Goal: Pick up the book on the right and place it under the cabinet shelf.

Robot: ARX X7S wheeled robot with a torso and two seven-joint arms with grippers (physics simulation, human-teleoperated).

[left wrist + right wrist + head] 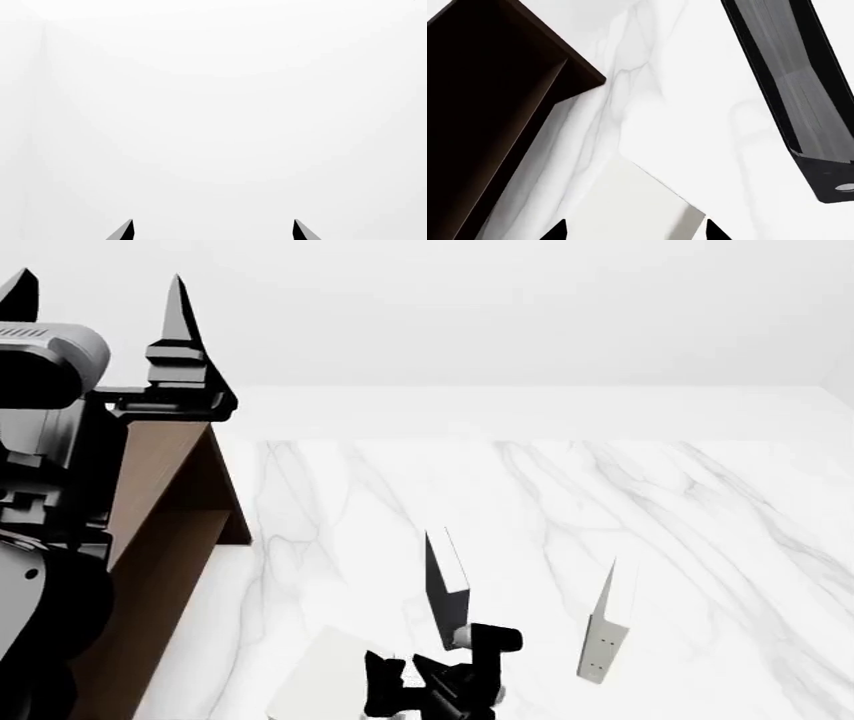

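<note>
The book (627,205) is pale off-white and lies below the fingertips of my right gripper (636,231), which is open. In the head view the book (320,680) lies on the marble table at the near edge, left of my right gripper (434,685). The cabinet shelf (160,530) is a big dark brown box at the left; its hollow side (487,100) faces the book, a short way off. My left gripper (98,295) is raised high above the cabinet, open and empty (213,229).
A black book (445,580) stands upright just behind my right gripper, close by in the right wrist view (790,85). A grey book with small dots on its spine (603,625) stands further right. The white marble table (601,500) runs back to a white wall.
</note>
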